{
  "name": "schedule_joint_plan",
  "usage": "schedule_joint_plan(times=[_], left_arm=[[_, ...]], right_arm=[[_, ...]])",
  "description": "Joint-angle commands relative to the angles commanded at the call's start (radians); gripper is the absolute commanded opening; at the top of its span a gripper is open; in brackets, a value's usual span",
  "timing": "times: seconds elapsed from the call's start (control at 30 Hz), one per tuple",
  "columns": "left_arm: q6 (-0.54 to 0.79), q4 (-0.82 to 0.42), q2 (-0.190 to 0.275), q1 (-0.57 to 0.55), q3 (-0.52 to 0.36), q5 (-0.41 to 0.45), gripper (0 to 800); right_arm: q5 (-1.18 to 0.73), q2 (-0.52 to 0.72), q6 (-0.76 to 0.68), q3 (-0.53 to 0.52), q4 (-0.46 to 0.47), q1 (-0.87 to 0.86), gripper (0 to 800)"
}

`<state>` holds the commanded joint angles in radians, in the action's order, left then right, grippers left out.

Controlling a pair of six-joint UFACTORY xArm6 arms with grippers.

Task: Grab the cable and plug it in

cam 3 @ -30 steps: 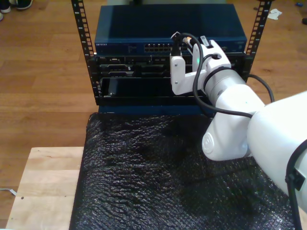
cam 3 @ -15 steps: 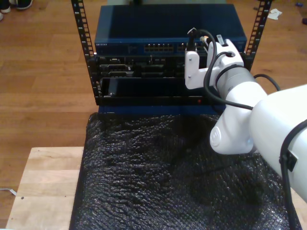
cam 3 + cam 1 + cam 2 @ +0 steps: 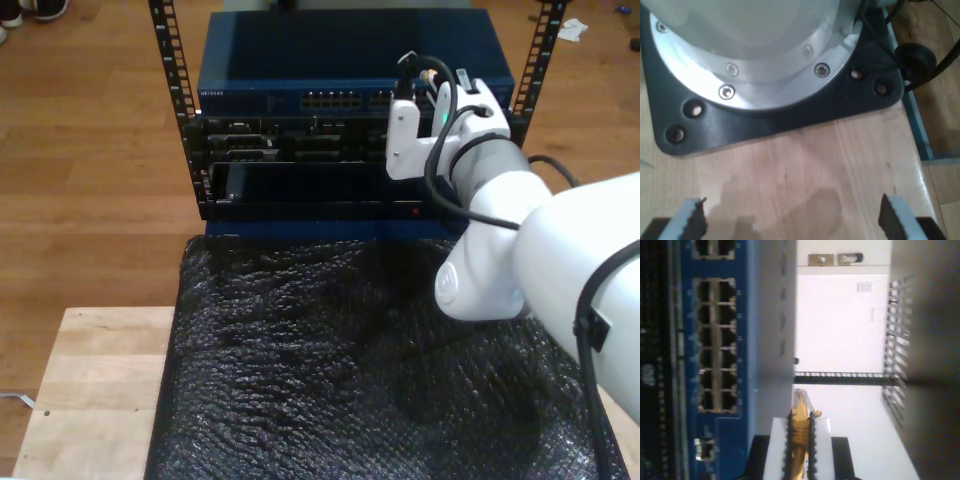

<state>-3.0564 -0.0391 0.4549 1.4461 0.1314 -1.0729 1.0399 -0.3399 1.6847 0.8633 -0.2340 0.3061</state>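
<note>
My second gripper (image 3: 799, 440) is up at the blue switch (image 3: 350, 60), at about 1 o'clock in the exterior view. Its jaws squeeze the cable (image 3: 801, 422), so grabbing looks done. The plug is near the ports (image 3: 715, 345) but not in one. My first gripper (image 3: 790, 220) has its jaws wide apart over bare wood.
</note>
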Motion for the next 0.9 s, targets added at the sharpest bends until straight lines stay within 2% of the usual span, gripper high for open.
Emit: schedule_joint_plan(times=[0.23, 0.67, 0.9], left_arm=[[0.000, 0.000, 0.002, 0.000, -0.002, 0.000, 800], [0.000, 0.000, 0.002, 0.000, -0.002, 0.000, 800], [0.000, 0.000, 0.002, 0.000, -0.002, 0.000, 800]], right_arm=[[0.058, -0.061, 0.002, 0.008, -0.006, 0.002, 0], [0.169, -0.140, 0.008, 0.044, -0.137, 0.051, 0], [0.226, -0.181, 0.055, 0.069, -0.173, 0.064, 0]])
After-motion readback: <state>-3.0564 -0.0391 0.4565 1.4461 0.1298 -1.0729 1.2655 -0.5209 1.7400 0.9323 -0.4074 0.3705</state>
